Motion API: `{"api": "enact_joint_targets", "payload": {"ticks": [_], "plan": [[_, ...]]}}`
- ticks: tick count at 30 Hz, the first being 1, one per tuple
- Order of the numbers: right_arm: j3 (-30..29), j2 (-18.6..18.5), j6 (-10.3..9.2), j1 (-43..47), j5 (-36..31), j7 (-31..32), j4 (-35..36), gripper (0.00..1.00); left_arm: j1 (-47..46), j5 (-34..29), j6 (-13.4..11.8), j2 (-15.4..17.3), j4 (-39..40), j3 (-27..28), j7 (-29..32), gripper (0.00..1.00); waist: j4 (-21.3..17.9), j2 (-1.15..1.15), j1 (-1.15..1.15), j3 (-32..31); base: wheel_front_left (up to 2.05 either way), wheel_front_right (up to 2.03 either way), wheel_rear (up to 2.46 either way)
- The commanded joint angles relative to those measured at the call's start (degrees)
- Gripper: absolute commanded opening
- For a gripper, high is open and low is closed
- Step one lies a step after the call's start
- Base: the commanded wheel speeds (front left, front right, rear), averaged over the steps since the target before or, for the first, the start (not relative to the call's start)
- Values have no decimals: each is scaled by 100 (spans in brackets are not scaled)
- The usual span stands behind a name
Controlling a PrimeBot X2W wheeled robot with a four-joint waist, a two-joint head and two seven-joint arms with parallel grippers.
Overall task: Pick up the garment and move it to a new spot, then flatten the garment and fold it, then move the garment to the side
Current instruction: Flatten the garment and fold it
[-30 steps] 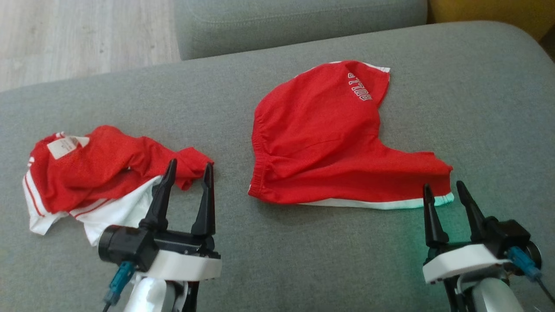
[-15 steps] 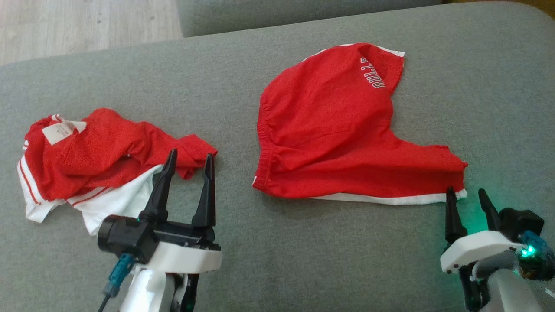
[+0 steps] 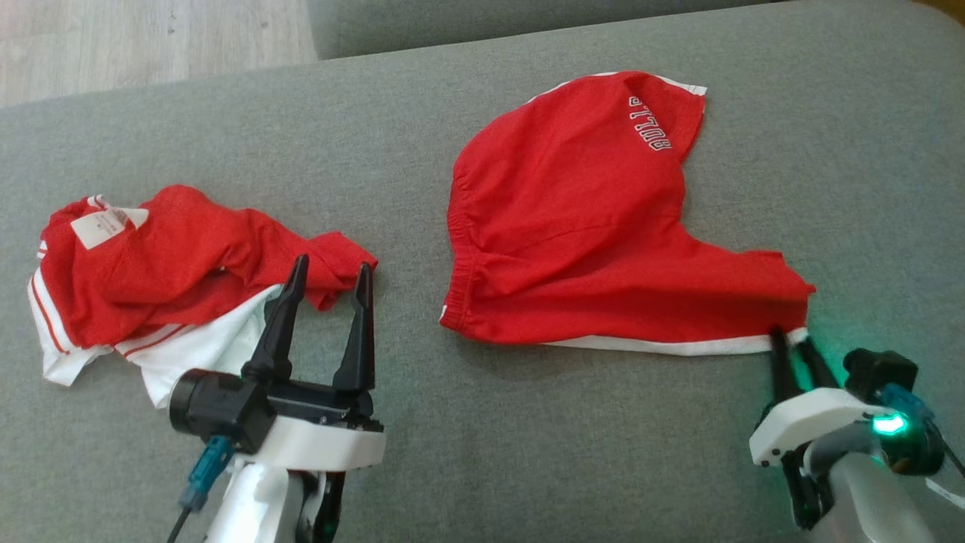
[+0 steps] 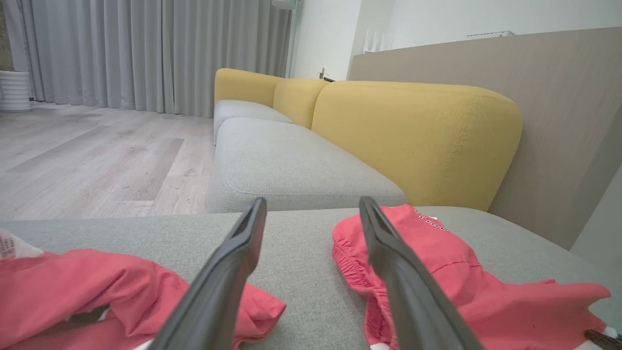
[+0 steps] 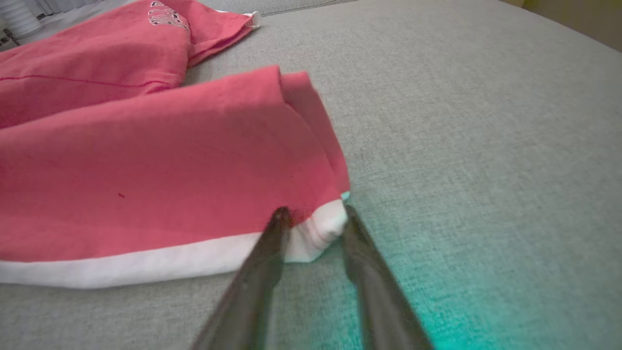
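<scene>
The garment [image 3: 573, 226], red shorts with a white hem and white lettering, lies spread on the grey cushion [image 3: 528, 452]. My right gripper [image 3: 790, 338] is at its near right corner. In the right wrist view the gripper [image 5: 315, 216] has its jaws drawn in on the bunched white hem corner of the garment [image 5: 146, 170]. My left gripper [image 3: 333, 264] stands open with nothing between its fingers, just over the right edge of a crumpled red and white shirt [image 3: 173, 279]. The left wrist view shows that open gripper [image 4: 313, 201] between the shirt [image 4: 73, 287] and the garment [image 4: 437, 272].
Wooden floor [image 3: 113, 38] lies beyond the cushion's far left edge. A second grey seat [image 4: 286, 165] and a yellow backrest [image 4: 413, 136] stand behind. Bare cushion stretches to the right of the garment and along the near edge.
My right gripper has moved down to the garment's hem corner and its jaws have narrowed onto it. The head camera has shifted a little. The left gripper has not moved.
</scene>
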State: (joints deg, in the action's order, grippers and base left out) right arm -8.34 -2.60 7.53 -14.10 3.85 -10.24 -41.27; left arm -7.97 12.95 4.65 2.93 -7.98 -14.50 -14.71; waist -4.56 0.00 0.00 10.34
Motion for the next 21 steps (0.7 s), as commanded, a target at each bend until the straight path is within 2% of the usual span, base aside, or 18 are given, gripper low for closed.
{"api": "enact_joint_targets", "payload": {"ticks": [1,12,21], "plan": [[128,-28,-4,-120,-42,-49,73,0,-237,-89,19,-5,151,196,-29,100,1,0,0,1,0,0,0],[-203,-28,-4,-168,-196,-188,205,0,-224,-75,162,115,-420,-130,75,100,-94,0,0,-21,0,0,0],[-37,-28,-4,-243,-87,-104,317,0,-579,-259,272,569,-1255,-1118,620,100,-219,0,0,147,0,0,0]]}}
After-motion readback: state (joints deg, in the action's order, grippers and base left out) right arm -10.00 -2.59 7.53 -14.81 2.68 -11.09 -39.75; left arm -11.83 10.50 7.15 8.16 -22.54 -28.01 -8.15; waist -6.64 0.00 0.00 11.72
